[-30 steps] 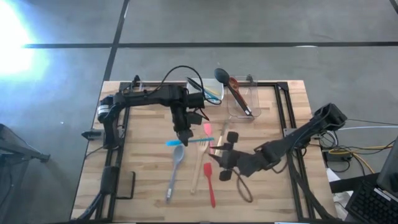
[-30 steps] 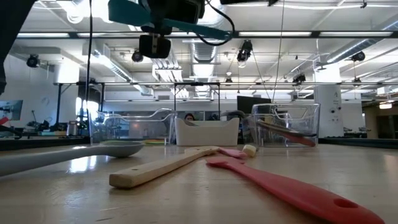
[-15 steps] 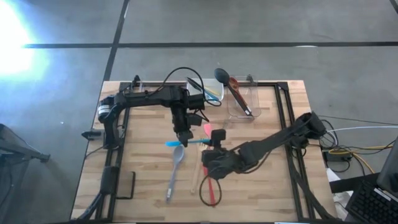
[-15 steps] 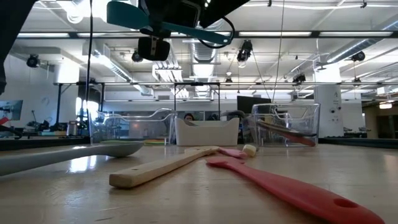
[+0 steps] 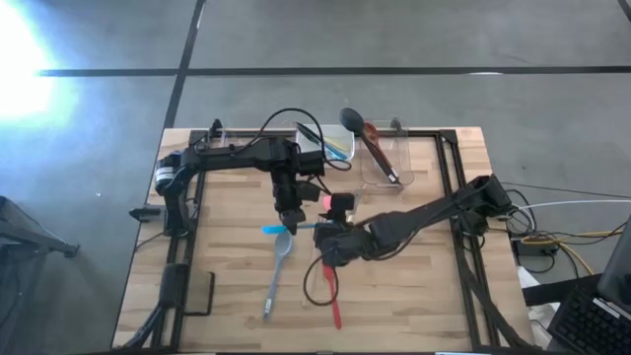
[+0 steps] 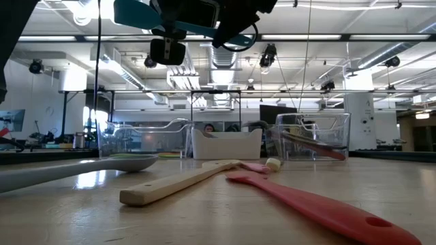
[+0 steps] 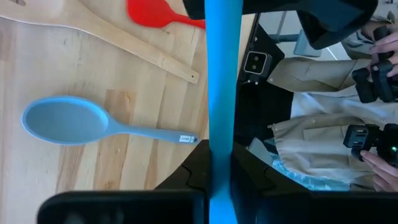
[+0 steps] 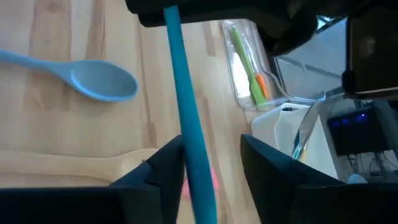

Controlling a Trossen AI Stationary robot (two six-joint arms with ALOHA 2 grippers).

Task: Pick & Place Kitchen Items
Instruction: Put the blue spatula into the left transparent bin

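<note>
While the worktop [image 5: 227, 296] kept its grey spoon [image 5: 277, 264] and red spatula [image 5: 333, 296] | right end effector [image 5: 320, 234] swung in, fingers parted round the teal spatula [image 5: 296, 227] | left end effector [image 5: 292, 219] held it shut, raised — handover likely.

- I see a wooden table [image 5: 227, 286] of light planks, with a black frame along its edges.
- A grey-blue spoon [image 5: 277, 272] lies on it near the middle, with its handle towards the near edge.
- Just to its right lie a wooden spatula [image 6: 178, 182] and a red spatula [image 5: 333, 301].
- A clear tub [image 5: 386, 163] and a white tub [image 6: 226, 143] stand at the far edge.
</note>
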